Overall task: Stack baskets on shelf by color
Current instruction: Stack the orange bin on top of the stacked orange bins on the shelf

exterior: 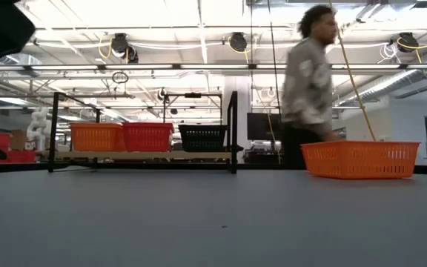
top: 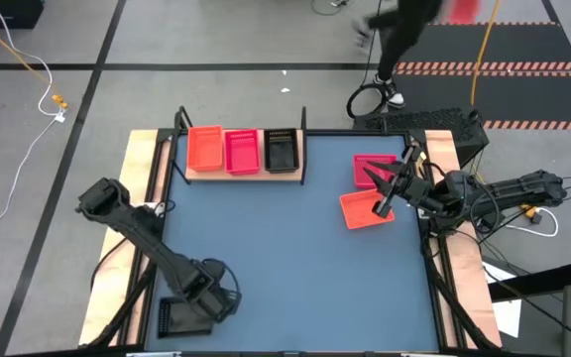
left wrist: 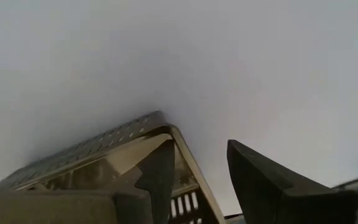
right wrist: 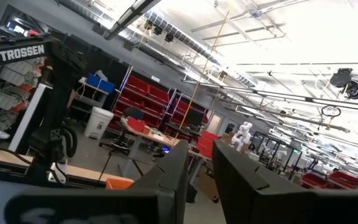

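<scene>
On your blue-grey table point(top: 285, 268), one wooden shelf point(top: 241, 174) holds three baskets, orange point(top: 204, 147), pink point(top: 242, 151) and black point(top: 281, 150); two more, pink point(top: 367, 165) and orange point(top: 363, 210), lie under your spread right gripper point(top: 390, 188), while your left gripper point(top: 191, 307) straddles one black basket's point(top: 178, 317) wall.

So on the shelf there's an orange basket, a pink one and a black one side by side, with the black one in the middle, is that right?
Not quite. The shelf does hold three baskets side by side, but the pink basket is in the middle. The orange basket sits at one end and the black basket at the other. The high view shows this order plainly.
</scene>
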Controlling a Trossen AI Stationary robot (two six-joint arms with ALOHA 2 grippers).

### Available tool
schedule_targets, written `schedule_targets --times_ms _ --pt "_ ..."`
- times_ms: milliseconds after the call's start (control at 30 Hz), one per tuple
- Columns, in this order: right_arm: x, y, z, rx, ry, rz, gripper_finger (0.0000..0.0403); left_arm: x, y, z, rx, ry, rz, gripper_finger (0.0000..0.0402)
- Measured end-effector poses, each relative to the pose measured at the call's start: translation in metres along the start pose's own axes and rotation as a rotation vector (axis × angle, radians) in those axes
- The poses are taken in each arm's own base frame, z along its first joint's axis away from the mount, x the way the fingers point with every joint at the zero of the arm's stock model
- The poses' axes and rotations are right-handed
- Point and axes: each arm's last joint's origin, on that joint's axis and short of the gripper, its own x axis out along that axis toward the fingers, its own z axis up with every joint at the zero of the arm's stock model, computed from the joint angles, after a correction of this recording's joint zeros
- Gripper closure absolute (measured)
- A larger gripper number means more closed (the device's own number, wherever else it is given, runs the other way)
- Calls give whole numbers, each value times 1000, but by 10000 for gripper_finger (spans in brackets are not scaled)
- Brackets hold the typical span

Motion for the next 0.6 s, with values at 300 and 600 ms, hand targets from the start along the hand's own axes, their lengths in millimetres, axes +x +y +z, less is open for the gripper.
schedule_targets --times_ms 300,600 --pt "1 1 1 12 -26 20 337 -39 -35 62 330 2 -250 254" --pt "1 3 0 48 -20 51 337 -70 -71 160 1129 -665 -331 254"
